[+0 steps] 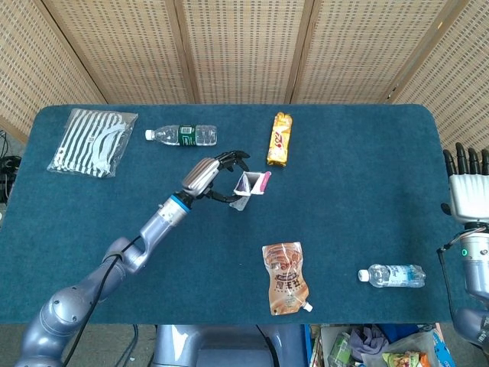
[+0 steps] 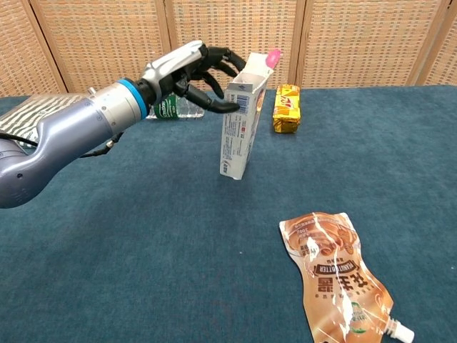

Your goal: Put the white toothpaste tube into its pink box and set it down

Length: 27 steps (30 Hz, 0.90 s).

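The toothpaste box (image 2: 240, 121), white with a pink flap at its open top, stands nearly upright with its bottom end on the blue table (image 2: 143, 236). In the head view I look down into the box (image 1: 247, 186) from above. My left hand (image 2: 194, 71) holds its upper part: the thumb lies against the near side and the other fingers curl over behind the top. That left hand (image 1: 216, 175) sits just left of the box in the head view. No toothpaste tube shows outside the box. My right hand (image 1: 466, 187) hovers at the table's right edge, fingers straight and apart, empty.
A yellow snack bar (image 1: 280, 139) lies behind the box. A brown spouted pouch (image 2: 335, 275) lies at the near right. One water bottle (image 1: 182, 135) and a striped bag (image 1: 92, 141) are at the back left; another bottle (image 1: 393, 275) is at the front right.
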Each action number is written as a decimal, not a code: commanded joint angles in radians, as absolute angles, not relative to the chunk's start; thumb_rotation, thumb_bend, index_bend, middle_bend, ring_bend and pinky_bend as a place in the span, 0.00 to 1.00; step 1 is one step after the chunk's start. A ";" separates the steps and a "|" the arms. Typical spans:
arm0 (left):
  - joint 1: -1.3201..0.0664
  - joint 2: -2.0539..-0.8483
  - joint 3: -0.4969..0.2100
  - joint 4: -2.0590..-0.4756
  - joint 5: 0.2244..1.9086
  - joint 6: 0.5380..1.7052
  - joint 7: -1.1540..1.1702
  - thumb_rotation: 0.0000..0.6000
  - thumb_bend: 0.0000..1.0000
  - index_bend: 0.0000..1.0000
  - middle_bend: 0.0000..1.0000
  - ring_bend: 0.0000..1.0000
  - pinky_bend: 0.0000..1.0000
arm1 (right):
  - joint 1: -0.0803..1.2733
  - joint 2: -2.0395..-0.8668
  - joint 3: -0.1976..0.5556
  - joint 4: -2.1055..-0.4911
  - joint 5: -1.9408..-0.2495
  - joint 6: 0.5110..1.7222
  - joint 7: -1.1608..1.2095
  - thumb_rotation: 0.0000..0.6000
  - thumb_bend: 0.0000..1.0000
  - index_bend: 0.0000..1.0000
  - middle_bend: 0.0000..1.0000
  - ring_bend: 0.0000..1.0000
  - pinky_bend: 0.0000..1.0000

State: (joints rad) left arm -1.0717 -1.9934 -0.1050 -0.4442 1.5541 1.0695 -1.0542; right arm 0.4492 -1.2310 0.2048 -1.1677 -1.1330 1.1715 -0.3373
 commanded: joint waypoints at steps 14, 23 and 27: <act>-1.056 -1.999 -0.033 -0.370 1.603 1.055 -1.000 1.00 0.22 0.00 0.00 0.00 0.04 | 0.453 -1.251 0.212 -1.141 -1.135 1.152 -0.328 1.00 0.00 0.00 0.00 0.03 0.00; -1.100 -1.962 -0.067 -0.443 1.593 1.101 -0.966 1.00 0.22 0.00 0.00 0.00 0.02 | 0.453 -1.245 0.217 -1.159 -1.140 1.160 -0.340 1.00 0.00 0.00 0.00 0.03 0.00; -1.097 -1.915 -0.071 -0.481 1.591 1.119 -0.938 1.00 0.22 0.00 0.00 0.00 0.00 | 0.449 -1.237 0.218 -1.177 -1.149 1.172 -0.340 1.00 0.00 0.00 0.00 0.03 0.00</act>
State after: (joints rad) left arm -1.0985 -1.9352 -0.0683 -0.4674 1.5932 1.1099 -0.9519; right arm 0.4507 -1.2397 0.2178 -1.1709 -1.1439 1.1670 -0.3418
